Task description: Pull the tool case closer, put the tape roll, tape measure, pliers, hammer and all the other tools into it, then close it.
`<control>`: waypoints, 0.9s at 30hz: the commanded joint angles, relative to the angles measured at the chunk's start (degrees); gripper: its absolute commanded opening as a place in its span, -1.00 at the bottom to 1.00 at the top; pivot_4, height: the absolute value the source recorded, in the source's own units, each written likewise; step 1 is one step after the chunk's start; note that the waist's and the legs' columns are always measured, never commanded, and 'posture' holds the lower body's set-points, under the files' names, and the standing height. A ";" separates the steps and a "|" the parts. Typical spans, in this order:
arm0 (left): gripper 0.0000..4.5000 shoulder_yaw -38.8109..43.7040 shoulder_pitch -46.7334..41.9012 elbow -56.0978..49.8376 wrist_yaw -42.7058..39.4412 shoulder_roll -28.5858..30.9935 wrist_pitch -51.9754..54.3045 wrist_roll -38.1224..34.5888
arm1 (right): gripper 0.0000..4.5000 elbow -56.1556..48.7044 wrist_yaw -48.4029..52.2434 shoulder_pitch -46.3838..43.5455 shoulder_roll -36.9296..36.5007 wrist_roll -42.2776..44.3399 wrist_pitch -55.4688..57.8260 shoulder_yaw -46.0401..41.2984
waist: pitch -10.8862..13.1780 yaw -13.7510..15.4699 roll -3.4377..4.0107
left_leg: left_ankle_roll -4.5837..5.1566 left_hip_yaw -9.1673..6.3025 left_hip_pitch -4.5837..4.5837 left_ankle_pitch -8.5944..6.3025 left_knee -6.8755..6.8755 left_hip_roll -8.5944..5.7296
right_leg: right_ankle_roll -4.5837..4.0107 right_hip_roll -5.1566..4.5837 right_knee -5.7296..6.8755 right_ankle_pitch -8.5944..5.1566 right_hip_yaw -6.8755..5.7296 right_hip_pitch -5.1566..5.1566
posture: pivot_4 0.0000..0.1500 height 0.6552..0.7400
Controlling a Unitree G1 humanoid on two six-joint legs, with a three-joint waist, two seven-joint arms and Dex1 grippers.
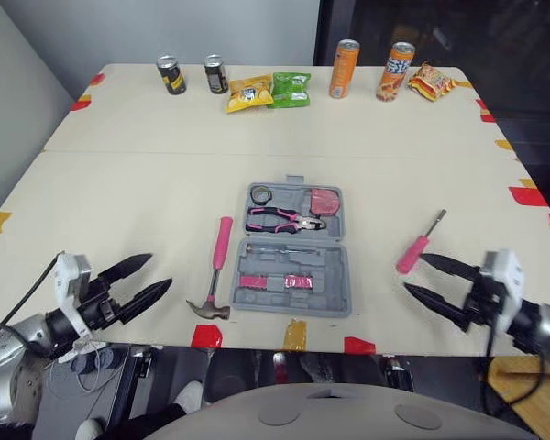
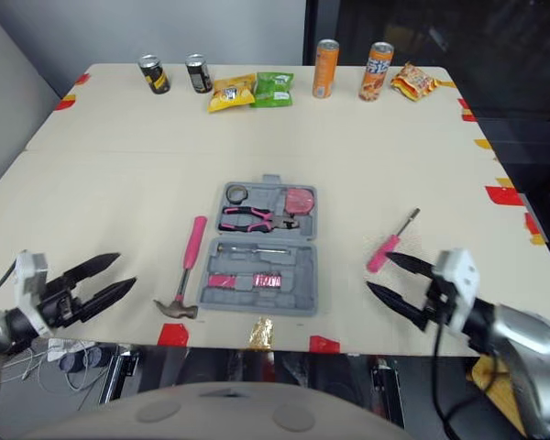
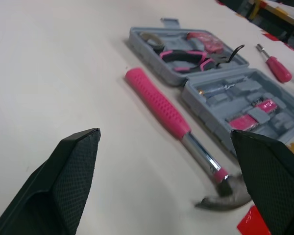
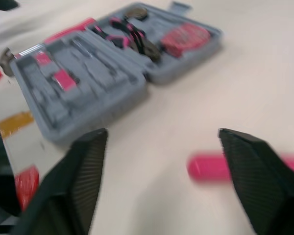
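at 8 o'clock on the table (image 1: 128, 183): left gripper (image 1: 159, 271), fingers apart and empty, near the hammer (image 1: 222, 243) lying at 9 o'clock of the open tool case (image 1: 335, 275). in the case's far half: tape roll (image 1: 260, 193), pliers (image 1: 280, 219), tape measure (image 1: 325, 199). at 3 o'clock of the case: screwdriver (image 1: 419, 244), with the right gripper (image 1: 414, 273) just beside its handle, fingers apart and empty.

I see a beige table (image 1: 147, 183) carrying the open case (image 1: 332, 275), a hammer (image 1: 221, 247) just left of it, a screwdriver (image 1: 412, 254) on its right, and cans (image 1: 344, 69) and snack packs (image 1: 291, 90) along the far edge.
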 commanded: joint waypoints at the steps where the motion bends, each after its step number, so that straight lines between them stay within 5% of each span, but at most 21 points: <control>1: 1.00 1.59 0.70 0.13 -0.54 0.47 -1.29 -0.24 | 0.99 1.77 1.47 2.57 0.40 1.22 -2.83 -4.26 | 0.01 -0.06 0.02 | -0.05 0.00 0.00 -0.06 0.00 0.00 | 0.00 0.00 -0.01 0.00 0.00 0.01 | 1.00 1.00; 18: 1.00 -2.32 -5.21 -20.07 9.04 3.17 14.14 -6.29 | 0.99 1.35 -2.82 -3.15 1.94 1.82 0.40 -2.93 | 0.07 0.39 0.12 | 0.37 -0.01 -0.03 0.17 -0.17 -0.02 | 0.04 0.00 -0.27 0.05 -0.07 0.07 | 1.00 1.00; 27: 1.00 -5.89 -11.71 -22.77 15.68 7.64 21.37 -2.79 | 0.99 -5.81 2.62 -10.84 -2.95 3.09 3.03 3.05 | 0.04 -0.08 0.17 | 0.40 -0.03 -0.07 0.19 -0.14 -0.04 | 0.06 0.00 -0.26 0.07 -0.08 0.06 | 1.00 1.00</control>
